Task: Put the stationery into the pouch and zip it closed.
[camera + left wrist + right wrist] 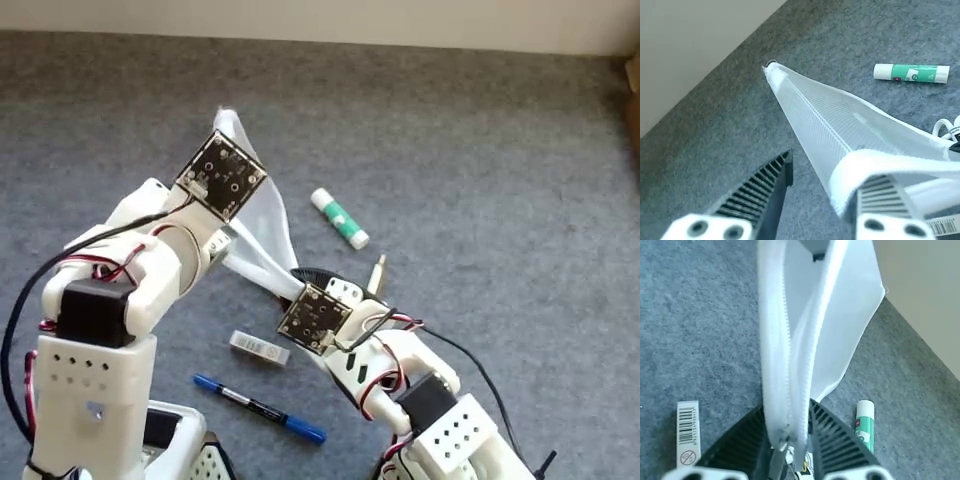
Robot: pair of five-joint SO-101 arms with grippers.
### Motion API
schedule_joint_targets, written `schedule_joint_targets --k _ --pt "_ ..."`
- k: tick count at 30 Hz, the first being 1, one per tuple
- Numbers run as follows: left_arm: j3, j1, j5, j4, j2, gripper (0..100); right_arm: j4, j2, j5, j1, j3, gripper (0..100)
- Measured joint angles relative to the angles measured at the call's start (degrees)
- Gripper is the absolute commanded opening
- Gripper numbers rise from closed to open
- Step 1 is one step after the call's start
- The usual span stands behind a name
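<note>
A white mesh pouch (pixel 262 215) is held up off the grey carpet between the two arms. My right gripper (pixel 787 432) is shut on the pouch's (pixel 805 330) zipper end, with the zipper pull (pixel 782 446) right between its jaws. My left gripper (pixel 822 180) stands open at the other side; the pouch's rim (pixel 860 165) drapes over one finger (pixel 885 195) while the other finger (pixel 767 187) is well apart from it. On the carpet lie a green-and-white glue stick (pixel 340 218), a barcoded eraser (pixel 260 347) and a blue pen (pixel 260 408).
A small tan piece (pixel 378 272) sticks up by the right arm's wrist. A pale wall edge (pixel 320 20) borders the carpet at the back. Open carpet stretches to the right of the glue stick (pixel 911 73). The eraser (pixel 687 432) lies close beside the right gripper.
</note>
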Motion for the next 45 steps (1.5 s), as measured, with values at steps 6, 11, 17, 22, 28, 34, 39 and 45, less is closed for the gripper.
schedule_joint_targets --k 6,11,17,22,28,34,39,45 --pt "2.9 1.6 -7.6 -3.0 -1.1 10 0.0 0.0 0.0 -0.2 0.0 0.8" --pt "7.2 3.4 -11.1 -5.5 -1.9 0 0.0 0.0 0.0 -0.2 0.0 0.8" --pt "7.6 2.9 -11.2 -5.9 -1.8 1 -0.1 -0.1 0.0 -0.4 -1.0 0.8" --pt "7.6 2.9 -6.1 -4.7 -2.0 1 -0.1 -0.1 -4.2 -0.3 -1.1 4.8" --pt "7.6 2.8 5.2 -1.6 -2.0 1 5.7 -0.3 -13.7 2.5 -5.0 27.5" --pt "7.6 3.2 13.5 2.0 -1.9 1 19.1 0.4 -19.7 5.8 -11.7 30.3" --pt "7.0 3.0 16.5 5.1 -1.9 1 26.8 0.4 -20.3 8.6 -16.9 30.3" --pt "-0.3 2.8 20.7 11.0 -1.8 1 27.7 0.4 -20.3 14.9 -18.0 30.3"
